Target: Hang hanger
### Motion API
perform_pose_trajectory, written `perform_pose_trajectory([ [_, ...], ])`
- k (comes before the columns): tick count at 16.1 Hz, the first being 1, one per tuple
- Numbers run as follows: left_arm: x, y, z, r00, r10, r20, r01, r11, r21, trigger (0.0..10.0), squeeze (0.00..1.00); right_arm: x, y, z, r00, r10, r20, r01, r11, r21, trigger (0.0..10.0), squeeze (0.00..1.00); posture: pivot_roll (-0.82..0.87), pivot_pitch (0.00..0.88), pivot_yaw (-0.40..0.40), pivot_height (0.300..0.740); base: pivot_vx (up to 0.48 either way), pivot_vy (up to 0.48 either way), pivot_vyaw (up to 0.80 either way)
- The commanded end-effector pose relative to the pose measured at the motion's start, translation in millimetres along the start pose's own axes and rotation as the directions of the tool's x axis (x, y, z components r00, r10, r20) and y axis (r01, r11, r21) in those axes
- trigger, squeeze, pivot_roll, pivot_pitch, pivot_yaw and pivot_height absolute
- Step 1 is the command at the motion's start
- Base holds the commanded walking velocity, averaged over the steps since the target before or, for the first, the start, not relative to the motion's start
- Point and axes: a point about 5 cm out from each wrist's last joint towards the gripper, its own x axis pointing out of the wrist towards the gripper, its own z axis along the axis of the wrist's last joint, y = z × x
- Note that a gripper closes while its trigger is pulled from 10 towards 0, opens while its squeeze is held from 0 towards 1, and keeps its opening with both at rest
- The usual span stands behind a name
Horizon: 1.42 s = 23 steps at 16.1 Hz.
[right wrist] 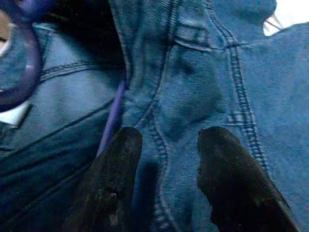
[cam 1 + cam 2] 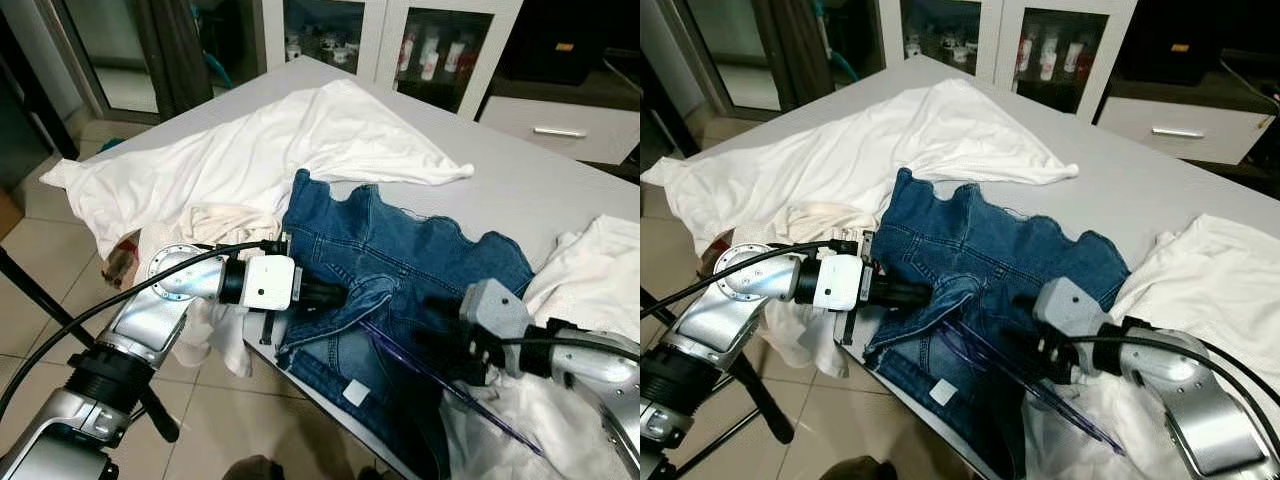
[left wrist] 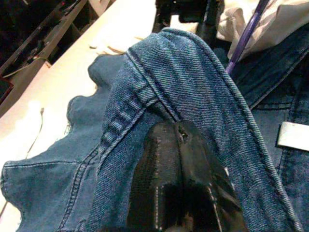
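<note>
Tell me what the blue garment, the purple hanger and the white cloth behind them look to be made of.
Blue garment: denim, judging by the twill weave and stitched seams in the left wrist view. Purple hanger: probably translucent plastic, thin and glossy. White cloth: soft knit or cotton-like fabric, matte, draping in loose folds; the exact fibre is unclear.

Even indoor light, head views sharp; wrist views dim, soft.

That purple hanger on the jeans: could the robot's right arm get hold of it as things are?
Probably yes. The right gripper hovers open right over the jeans, and the purple hanger runs just beside its fingers. A fold of denim lies between them, though, so it might catch cloth too.
</note>
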Motion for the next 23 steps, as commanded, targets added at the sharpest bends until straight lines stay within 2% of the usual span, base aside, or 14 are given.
perform_pose_trajectory([
  [1,1.0,-2.2,-0.9,1.000,-0.005,-0.013,0.005,1.000,0.003,0.0,0.00,2.6,-3.9,-1.2,1.000,-0.026,-0.017,0.026,1.000,0.008,10.0,0.00,-0.03,0.073,-0.014,0.740,0.000,0.000,0.00],
  [4,0.9,-2.3,-0.9,1.000,-0.004,-0.015,0.004,1.000,0.003,0.0,0.00,3.6,-3.1,0.2,1.000,-0.019,-0.011,0.019,1.000,0.019,10.0,0.00,-0.03,0.073,-0.014,0.740,0.000,0.000,0.00],
  [9,0.1,-2.7,-1.4,1.000,-0.006,-0.020,0.006,1.000,0.002,0.0,0.00,-29.4,-5.5,1.0,1.000,0.029,0.004,-0.029,0.998,0.048,10.0,0.00,-0.03,0.069,-0.011,0.740,0.000,0.000,0.00],
  [11,0.6,-2.5,-1.6,1.000,-0.009,-0.018,0.009,1.000,0.003,0.0,0.00,-41.7,-1.5,4.6,0.996,0.090,0.029,-0.091,0.995,0.047,10.0,0.00,-0.03,0.069,-0.011,0.740,0.000,0.000,0.00],
  [15,1.8,-2.2,-1.4,1.000,-0.012,-0.015,0.012,1.000,0.003,0.0,0.00,-48.6,-3.5,2.1,0.996,0.090,0.012,-0.090,0.995,0.045,10.0,0.00,-0.04,0.066,-0.011,0.740,0.000,0.000,0.00],
  [20,1.6,-2.3,-1.8,1.000,-0.009,-0.017,0.009,1.000,0.003,0.0,0.00,-42.3,-3.2,7.9,0.995,0.071,0.074,-0.074,0.996,0.042,10.0,0.00,-0.03,0.062,-0.012,0.740,0.000,0.000,0.00],
  [23,0.2,-2.8,-2.2,1.000,-0.009,-0.021,0.009,1.000,0.002,0.0,0.00,-58.7,-8.2,9.4,0.994,0.066,0.086,-0.071,0.996,0.059,10.0,0.00,-0.03,0.063,-0.009,0.740,0.000,0.000,0.00],
])
